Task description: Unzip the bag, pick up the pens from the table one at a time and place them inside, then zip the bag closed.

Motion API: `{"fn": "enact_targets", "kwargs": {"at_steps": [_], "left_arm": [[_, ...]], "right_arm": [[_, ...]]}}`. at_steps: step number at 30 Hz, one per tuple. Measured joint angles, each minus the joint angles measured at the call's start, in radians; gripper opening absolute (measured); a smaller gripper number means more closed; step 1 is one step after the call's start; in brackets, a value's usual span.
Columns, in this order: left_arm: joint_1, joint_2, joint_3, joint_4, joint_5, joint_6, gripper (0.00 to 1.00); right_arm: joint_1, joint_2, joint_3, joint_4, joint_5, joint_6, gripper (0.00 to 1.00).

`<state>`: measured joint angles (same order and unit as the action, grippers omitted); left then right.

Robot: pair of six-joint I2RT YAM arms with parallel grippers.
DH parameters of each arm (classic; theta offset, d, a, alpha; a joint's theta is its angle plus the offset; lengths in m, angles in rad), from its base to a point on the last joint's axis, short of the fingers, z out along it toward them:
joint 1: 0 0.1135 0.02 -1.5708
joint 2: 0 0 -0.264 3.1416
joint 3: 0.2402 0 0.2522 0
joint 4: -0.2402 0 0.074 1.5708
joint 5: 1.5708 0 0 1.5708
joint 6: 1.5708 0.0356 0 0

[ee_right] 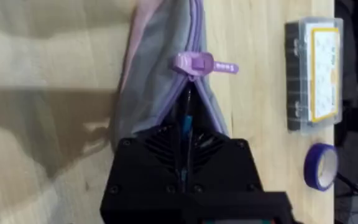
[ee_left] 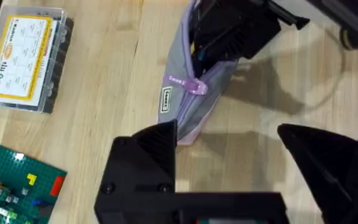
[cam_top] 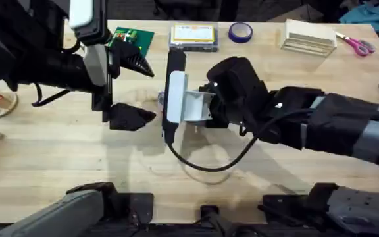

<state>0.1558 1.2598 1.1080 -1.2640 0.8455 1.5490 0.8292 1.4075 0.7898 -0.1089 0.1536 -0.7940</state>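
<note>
The lilac and grey bag [ee_left: 188, 102] lies on the table [cam_top: 58, 158], its zipper partly open, with the purple pull [ee_right: 194, 63] at the closed end of the slit. My right gripper [ee_right: 183, 134] sits at the bag's open mouth, its fingers shut on a slim dark pen [ee_right: 186, 112] that points into the opening. In the left wrist view the right gripper [ee_left: 229, 31] covers the bag's far end. My left gripper [ee_left: 241, 155] hovers open just short of the bag's near end, nothing between its fingers [ee_left: 148, 155]. From overhead the left gripper [cam_top: 137, 89] faces the right arm's wrist.
A clear box with a yellow label [cam_top: 193, 36] and a purple tape roll [cam_top: 240, 31] lie at the back. A green brick plate [cam_top: 131, 38] is beside the left arm. Wooden blocks [cam_top: 308, 36] and pink scissors [cam_top: 355, 45] sit back right. A black cable [cam_top: 209, 164] loops over the table.
</note>
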Motion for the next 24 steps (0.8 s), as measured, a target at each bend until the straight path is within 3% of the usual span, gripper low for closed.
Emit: {"fn": "enact_targets", "kwargs": {"at_steps": [15,16,17,18,20,24], "left_arm": [[0.000,0.000,0.000,0.000,0.000,0.000,0.993],[0.000,0.000,0.000,0.000,0.000,0.000,0.993],[0.000,0.000,0.000,0.000,0.000,0.000,0.993],[0.000,0.000,0.000,0.000,0.000,0.000,0.993],[0.000,0.000,0.000,0.000,0.000,0.000,0.993],[0.000,0.000,0.000,0.000,0.000,0.000,0.993]], "right_arm": [[-0.017,0.002,0.000,0.064,-0.047,0.002,0.064],[-0.017,0.004,0.000,0.066,-0.048,0.002,0.141],[-0.017,0.005,0.000,0.068,-0.050,0.001,0.289],[-0.018,0.005,0.000,0.074,-0.049,0.001,0.719],[-0.019,0.005,0.000,0.081,-0.046,-0.002,0.964],[-0.019,0.005,0.000,0.080,-0.045,0.000,0.998]]}}
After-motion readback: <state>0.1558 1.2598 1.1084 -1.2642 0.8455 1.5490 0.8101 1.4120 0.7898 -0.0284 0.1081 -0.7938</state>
